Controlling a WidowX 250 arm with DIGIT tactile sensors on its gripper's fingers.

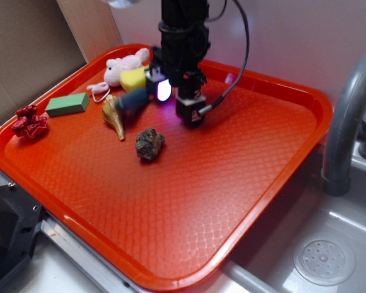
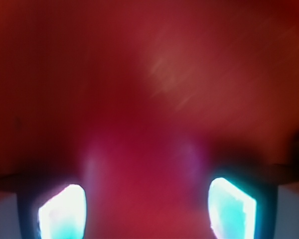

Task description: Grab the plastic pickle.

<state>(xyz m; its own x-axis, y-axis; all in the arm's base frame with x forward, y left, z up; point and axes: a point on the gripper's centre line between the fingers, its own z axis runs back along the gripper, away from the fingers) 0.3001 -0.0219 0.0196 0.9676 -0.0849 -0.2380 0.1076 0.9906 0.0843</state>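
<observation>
The plastic pickle [image 1: 130, 101] is a dark blue-grey oblong lying on the orange tray [image 1: 232, 183], just in front of the yellow sponge [image 1: 134, 77]. My gripper [image 1: 177, 102] hangs low over the tray just right of the pickle, whose right end is next to the glowing left finger [image 1: 163, 90]. The jaws stand open. The blurred wrist view shows only red tray between the two glowing pads [image 2: 62, 213], so my gripper [image 2: 147, 211] holds nothing. The pickle is out of the wrist view.
A tan seashell [image 1: 114, 116] and a grey-brown rock [image 1: 149, 144] lie close in front of the pickle. A pink plush [image 1: 125, 64], a green block [image 1: 67, 104] and a red crumpled thing [image 1: 29, 121] sit at the tray's left. A grey faucet [image 1: 348, 116] and sink [image 1: 323, 261] are on the right.
</observation>
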